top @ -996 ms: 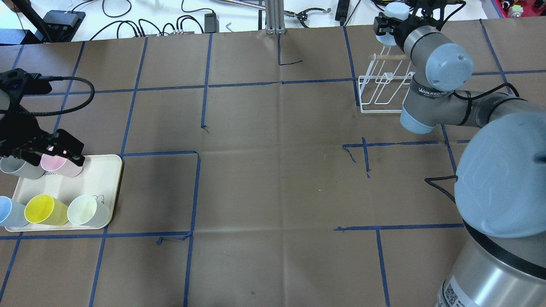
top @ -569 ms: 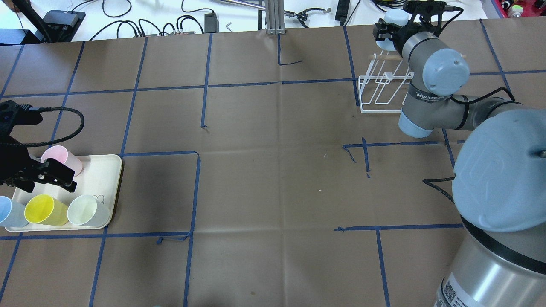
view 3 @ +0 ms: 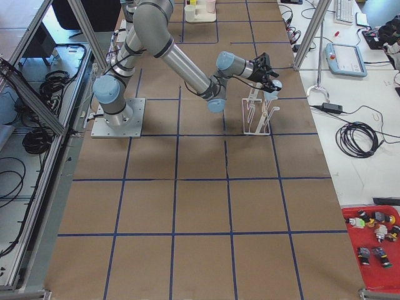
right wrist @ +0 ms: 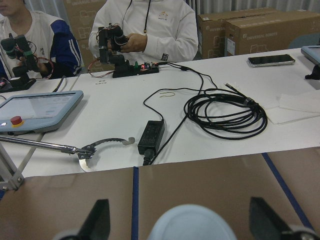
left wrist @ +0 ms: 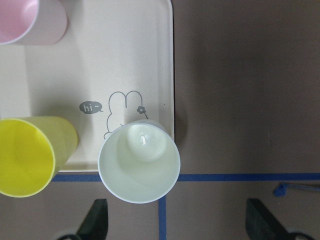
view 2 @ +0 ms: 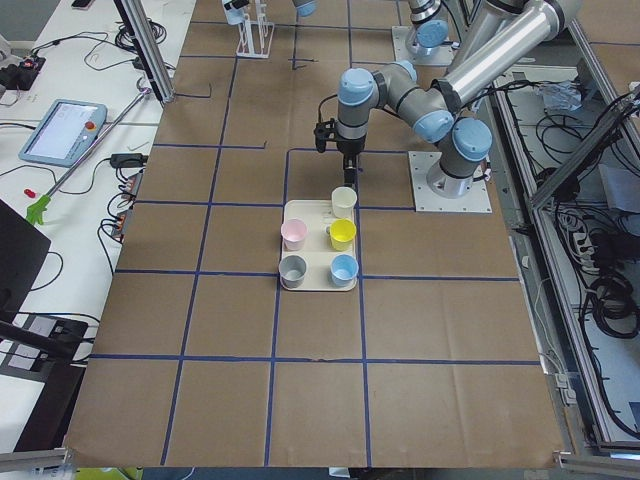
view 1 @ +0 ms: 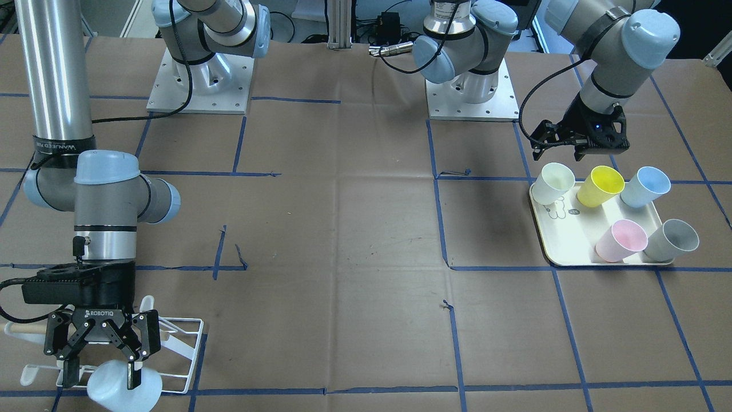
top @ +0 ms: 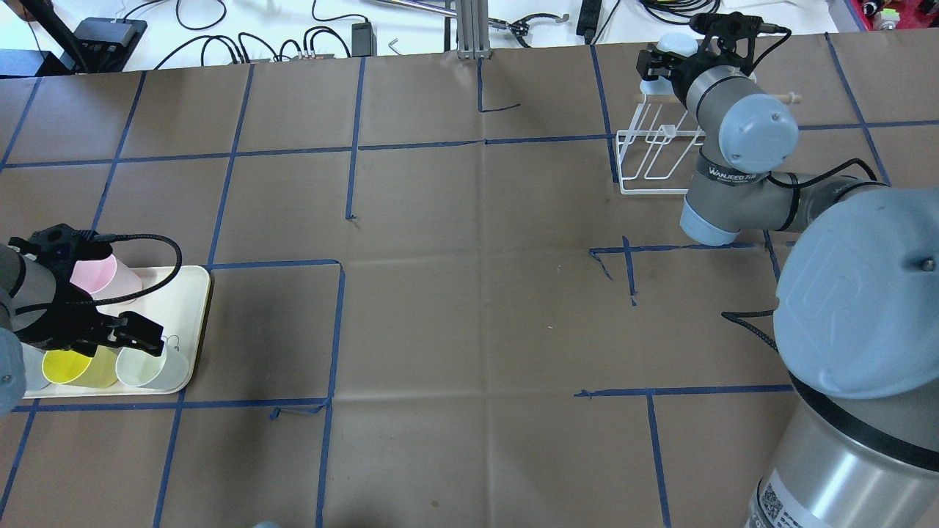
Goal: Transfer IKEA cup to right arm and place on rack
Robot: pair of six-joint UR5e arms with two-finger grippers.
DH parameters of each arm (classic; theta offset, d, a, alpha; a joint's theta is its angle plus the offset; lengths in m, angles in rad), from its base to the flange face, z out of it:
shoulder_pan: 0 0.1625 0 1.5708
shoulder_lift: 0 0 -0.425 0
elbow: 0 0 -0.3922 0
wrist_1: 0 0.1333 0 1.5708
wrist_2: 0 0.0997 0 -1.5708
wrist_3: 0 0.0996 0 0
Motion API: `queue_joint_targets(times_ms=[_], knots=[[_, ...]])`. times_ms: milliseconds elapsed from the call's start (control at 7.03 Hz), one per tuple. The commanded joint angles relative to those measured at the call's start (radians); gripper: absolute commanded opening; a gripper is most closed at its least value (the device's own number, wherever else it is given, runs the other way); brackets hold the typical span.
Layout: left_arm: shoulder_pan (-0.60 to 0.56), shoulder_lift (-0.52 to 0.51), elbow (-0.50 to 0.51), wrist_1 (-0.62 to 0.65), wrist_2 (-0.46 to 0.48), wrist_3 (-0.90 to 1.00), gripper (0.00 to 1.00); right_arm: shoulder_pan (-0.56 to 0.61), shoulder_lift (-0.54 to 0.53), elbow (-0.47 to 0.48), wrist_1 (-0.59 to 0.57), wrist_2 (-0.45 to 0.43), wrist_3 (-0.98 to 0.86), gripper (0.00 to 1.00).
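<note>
A pale blue cup sits upside down at the far end of the white wire rack. My right gripper is open around it, with a finger on each side and gaps between. The right wrist view shows the cup's base between the spread fingers. The rack also shows in the overhead view. My left gripper is open and empty above a pale green cup on the cream tray.
The tray also holds a yellow cup, a blue cup, a pink cup and a grey cup. Cables and operators are beyond the table's far edge.
My left gripper has moved from over the pink cup toward the robot, to over the pale green cup. My right gripper has shifted slightly with the pale blue cup at the rack's far end.
</note>
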Motion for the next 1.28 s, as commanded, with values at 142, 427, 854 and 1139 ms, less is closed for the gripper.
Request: queue_joint_targets(times_ms=[142,427,854,1139], knots=[[-0.001,-0.050,-0.053,0.076,-0.017,0.002,0.94,0.002,-0.009,-0.008,0.004,0.000,0.004,1.00],[-0.003,-0.067,-0.053,0.080,-0.014,0.016,0.95,0.003,-0.048,-0.008,0.006,0.001,0.004,1.00],[-0.003,-0.132,-0.052,0.129,0.000,0.023,0.94,0.070,-0.183,0.019,0.006,0.001,0.005,1.00],[-0.003,-0.132,-0.049,0.129,0.009,0.022,0.66,0.104,-0.304,0.120,0.004,0.007,0.145,1.00]])
